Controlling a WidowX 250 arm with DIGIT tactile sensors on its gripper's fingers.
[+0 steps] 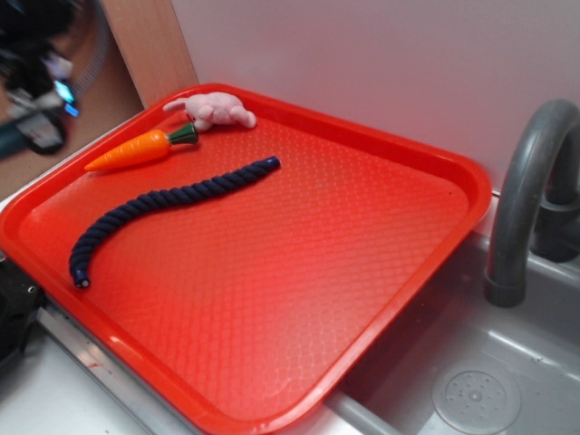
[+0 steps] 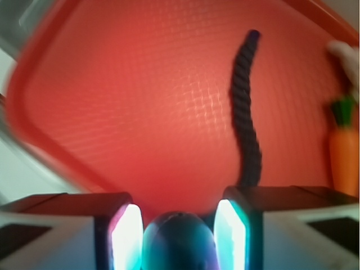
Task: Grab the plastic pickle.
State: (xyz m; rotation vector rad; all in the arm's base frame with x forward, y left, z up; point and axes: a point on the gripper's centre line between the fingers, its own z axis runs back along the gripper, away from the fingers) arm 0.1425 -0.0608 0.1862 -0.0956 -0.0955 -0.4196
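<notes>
In the wrist view the plastic pickle [image 2: 179, 246], a smooth dark teal-green rounded piece, sits between my gripper's [image 2: 179, 225] two lit pads. Both pads press its sides, and it hangs above the left edge of the red tray [image 2: 140, 101]. The view is blurred. In the exterior view the gripper shows blurred at the top left, but the pickle isn't clear; the tray [image 1: 362, 208] with its other toys is.
A navy braided rope [image 1: 163, 213] lies across the tray's left half and also shows in the wrist view [image 2: 247, 112]. An orange toy carrot [image 1: 131, 151] and a pink soft toy [image 1: 213, 109] lie at the tray's far left corner. A grey faucet [image 1: 526, 190] and sink [image 1: 507, 362] stand to the right.
</notes>
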